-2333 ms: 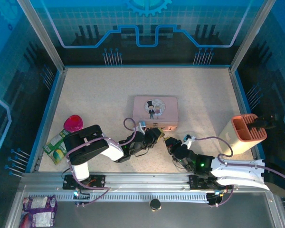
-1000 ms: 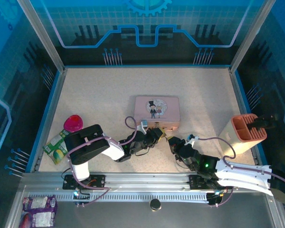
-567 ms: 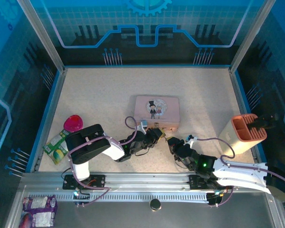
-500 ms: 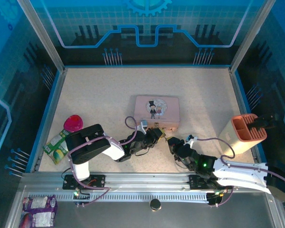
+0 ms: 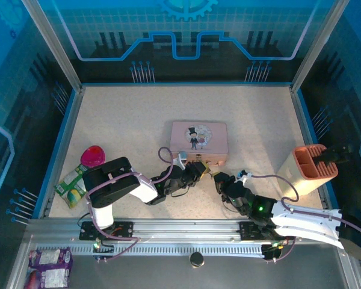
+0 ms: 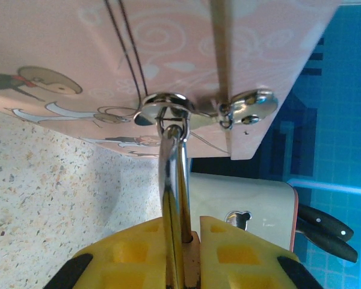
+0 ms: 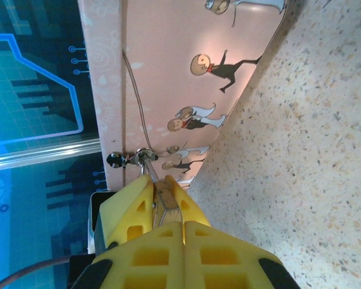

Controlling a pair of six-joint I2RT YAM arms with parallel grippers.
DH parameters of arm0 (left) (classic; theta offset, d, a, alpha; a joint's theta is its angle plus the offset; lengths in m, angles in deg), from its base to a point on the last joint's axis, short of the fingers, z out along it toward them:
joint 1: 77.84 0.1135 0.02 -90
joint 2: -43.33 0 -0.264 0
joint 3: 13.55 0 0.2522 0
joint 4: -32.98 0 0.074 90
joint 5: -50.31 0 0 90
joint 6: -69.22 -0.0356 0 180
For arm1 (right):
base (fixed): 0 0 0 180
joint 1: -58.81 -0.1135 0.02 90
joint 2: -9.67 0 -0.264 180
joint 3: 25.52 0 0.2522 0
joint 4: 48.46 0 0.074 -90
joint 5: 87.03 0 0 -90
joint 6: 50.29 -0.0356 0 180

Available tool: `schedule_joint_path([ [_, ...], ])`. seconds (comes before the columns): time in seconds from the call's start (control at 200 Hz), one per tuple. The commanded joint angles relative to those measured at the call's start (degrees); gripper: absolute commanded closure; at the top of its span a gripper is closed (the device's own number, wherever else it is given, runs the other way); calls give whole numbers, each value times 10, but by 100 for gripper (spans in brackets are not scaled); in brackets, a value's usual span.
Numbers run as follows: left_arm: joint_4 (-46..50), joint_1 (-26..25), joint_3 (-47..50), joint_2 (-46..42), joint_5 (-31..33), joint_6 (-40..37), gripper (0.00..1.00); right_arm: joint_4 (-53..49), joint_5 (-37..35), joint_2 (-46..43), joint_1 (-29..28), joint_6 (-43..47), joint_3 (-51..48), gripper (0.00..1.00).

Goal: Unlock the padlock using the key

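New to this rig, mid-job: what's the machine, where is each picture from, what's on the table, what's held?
Two robot arms, bolted at the near edge of the table. One picture looks down from above; the others come from wrist cameras, yellow fingers in view. On the table: a pink tin, an orange holder, a pink object, a green packet. The left gripper clamps the padlock hanging from the tin's clasp. The right gripper is closed at the lock; what it pinches I cannot tell.
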Motion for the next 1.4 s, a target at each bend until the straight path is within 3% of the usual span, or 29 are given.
schedule_joint_path([
  [0.0,-105,-22,-18,-22,-92,-23,100,24,-7,0,11,-6,-1,100],
  [0.5,-109,-23,-26,-17,-85,-25,100,74,-4,53,-17,-2,14,100],
  [0.861,-92,-23,-18,-14,-74,-20,100,39,-23,19,-32,23,28,100],
  [1.396,-74,-23,-23,-23,-71,-23,100,55,-31,45,-49,15,34,100],
])
